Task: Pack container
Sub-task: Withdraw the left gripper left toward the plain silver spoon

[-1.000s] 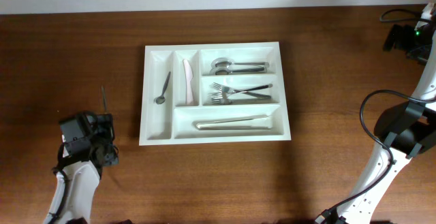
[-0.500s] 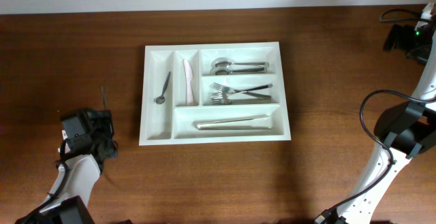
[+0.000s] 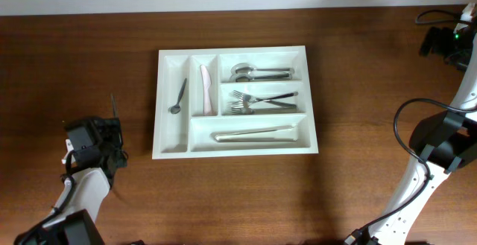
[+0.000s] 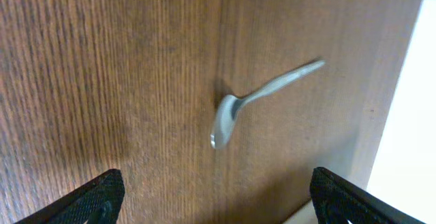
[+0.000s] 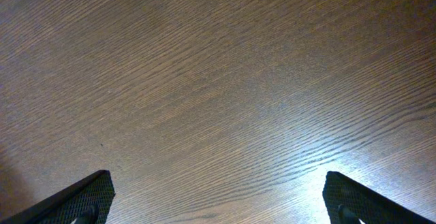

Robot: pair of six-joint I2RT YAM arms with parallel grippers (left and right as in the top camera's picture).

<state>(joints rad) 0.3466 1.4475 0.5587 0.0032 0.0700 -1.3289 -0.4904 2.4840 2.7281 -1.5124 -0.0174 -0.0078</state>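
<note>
Lying in the middle of the dark brown wooden table (image 3: 358,66) is the large white rectangular plastic cutlery tray (image 3: 171,137), with its long sides parallel to the far edge of the table. Its leftmost narrow compartment holds one small metal teaspoon (image 3: 177,97), and the narrow compartment beside it holds a pale slim knife (image 3: 204,88). On the right part, the top long compartment carries several metal spoons (image 3: 257,72), the middle one carries several metal forks (image 3: 261,100), and the bottom one carries a long pale utensil (image 3: 253,134) (what kind exactly, I cannot tell). Left of the tray and apart from it, a thin loose metal spoon (image 3: 114,106) lies on the bare wood. In the left wrist view its bowl is nearer to the fingers and its handle points away to the right. The left gripper (image 4: 218,200) hovers near this spoon. Its two black fingers (image 4: 102,197) are spread wide, one at each side, and they do not touch the spoon. The right gripper (image 5: 218,197) is at the far right side of the table, well apart from the tray, with its fingers also spread wide over bare wood and holding nothing.
</note>
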